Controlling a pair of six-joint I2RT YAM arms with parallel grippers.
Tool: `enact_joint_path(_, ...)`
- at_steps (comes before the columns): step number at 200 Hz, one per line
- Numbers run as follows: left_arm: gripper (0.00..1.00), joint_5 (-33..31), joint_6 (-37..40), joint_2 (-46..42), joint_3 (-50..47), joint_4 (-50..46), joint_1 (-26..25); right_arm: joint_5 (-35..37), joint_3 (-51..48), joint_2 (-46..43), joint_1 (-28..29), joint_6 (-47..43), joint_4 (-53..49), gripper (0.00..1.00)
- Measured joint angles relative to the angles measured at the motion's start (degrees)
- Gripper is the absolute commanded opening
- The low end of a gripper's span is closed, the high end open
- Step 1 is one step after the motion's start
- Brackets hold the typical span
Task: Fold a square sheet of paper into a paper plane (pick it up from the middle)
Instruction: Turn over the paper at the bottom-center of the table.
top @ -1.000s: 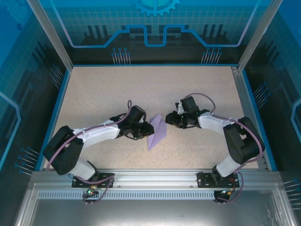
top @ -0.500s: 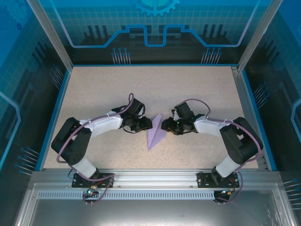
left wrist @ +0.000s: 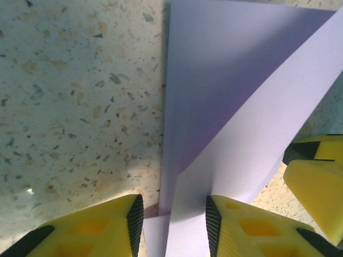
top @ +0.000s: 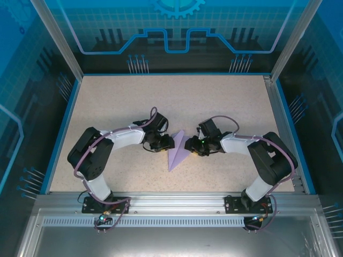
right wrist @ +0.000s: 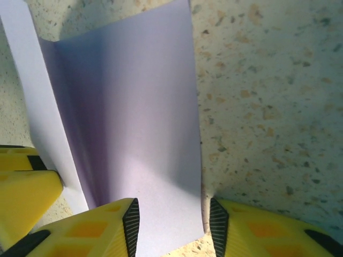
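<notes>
Paper: the purple paper [top: 177, 154] is thin and already folded into a long pointy shape, with one flap standing up a bit.
Where it is: it lies on the speckled table [top: 225, 101], near the middle, right between the two claws.
Left claw: the left claw [left wrist: 172, 206] is partly open. Its yellow fingers [left wrist: 91, 227] sit on each side of the paper's edge with a gap between them, so it is not squeezing.
Right claw: the right claw [right wrist: 172, 209] is partly open too, and the paper's other edge runs in between its fingers.
How close: the claws are very near each other. Each wrist view shows a yellow finger of the other claw just beside the paper.
How it will handle: I think it is very light and floppy. It will bend, slide on the smooth table and crumple if it is squeezed hard. A fold will stay only if it is pressed flat.
Where to hold: I would pinch a flap near the long middle fold, softly, one claw on each side.
Hard to see: I cannot tell if the finger pads touch the paper. The underside is hidden. The wrist views cut off the paper's ends. From above, the claw tips are too dark and small to make out.
</notes>
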Motion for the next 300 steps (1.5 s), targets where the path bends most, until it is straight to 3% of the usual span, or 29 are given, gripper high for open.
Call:
enact_joint_path(102, 0.33, 1.0, 1.3, 3.0, 1.5, -1.5, 0.0, -1.4, -1.0, 0.3, 0.1, 2.1, 4.1, 0.39)
enact_joint_path(223, 0.27, 0.4, 1.2, 3.4, 2.1, -2.6, 0.0, -5.5, -0.8, 3.2, 0.8, 5.1, 15.7, 0.46)
enact_joint_path(300, 0.28, 0.3, 0.8, 2.8, 1.1, -1.3, 0.0, -5.5, 2.1, 7.0, 1.2, 4.3, 16.4, 0.34)
